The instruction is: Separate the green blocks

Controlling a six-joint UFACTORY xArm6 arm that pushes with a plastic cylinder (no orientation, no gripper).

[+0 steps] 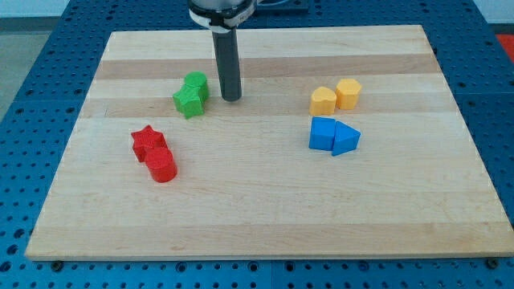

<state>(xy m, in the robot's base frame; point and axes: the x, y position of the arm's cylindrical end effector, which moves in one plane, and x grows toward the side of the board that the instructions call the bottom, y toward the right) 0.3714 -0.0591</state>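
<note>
Two green blocks touch each other at the upper left of the wooden board [265, 217]: a green star-shaped block [188, 102] in front and a green rounded block [196, 84] just behind it, toward the view's top right. My tip [231, 99] rests on the board just to the right of the green pair, a small gap away from the rounded block. The dark rod rises straight up from it to the arm at the view's top.
A red star block [148, 142] and a red cylinder [161, 164] touch at the left. Two yellow blocks [324, 100] [348, 93] sit side by side at the right. A blue cube-like block [322, 133] and a blue wedge [346, 139] touch below them.
</note>
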